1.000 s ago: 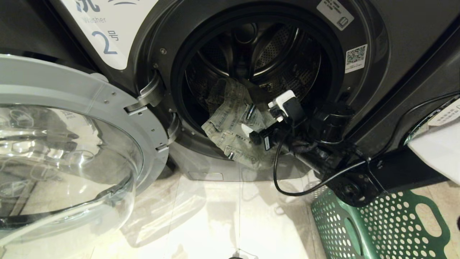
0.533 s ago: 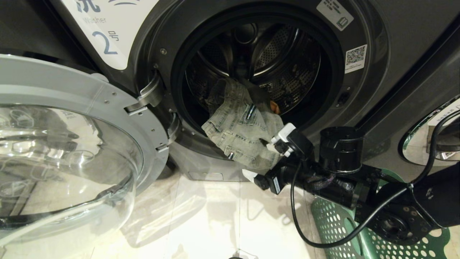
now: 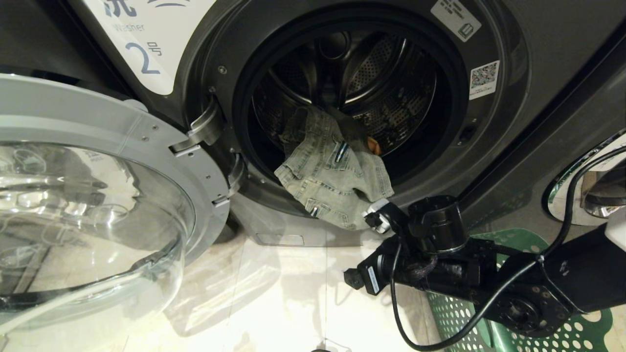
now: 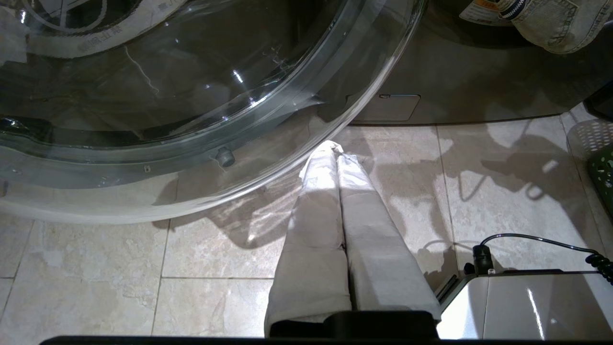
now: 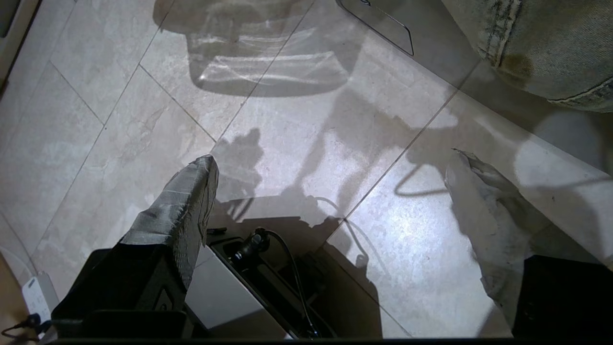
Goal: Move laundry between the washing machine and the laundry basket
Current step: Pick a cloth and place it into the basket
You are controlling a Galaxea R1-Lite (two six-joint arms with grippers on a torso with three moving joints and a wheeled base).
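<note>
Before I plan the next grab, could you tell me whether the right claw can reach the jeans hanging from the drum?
Probably yes: the right claw is open just below the jeans, nothing between them.

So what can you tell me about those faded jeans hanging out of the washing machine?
The faded grey-green denim jeans are crumpled, with visible seams, pockets and a striped tab. They spill from the drum over the door rim of the dark grey washing machine marked 2, the lower edge dangling above the pale tiled floor. A bit of orange cloth peeks out behind them. Nothing grips them; the right hand is open, just below.
</note>
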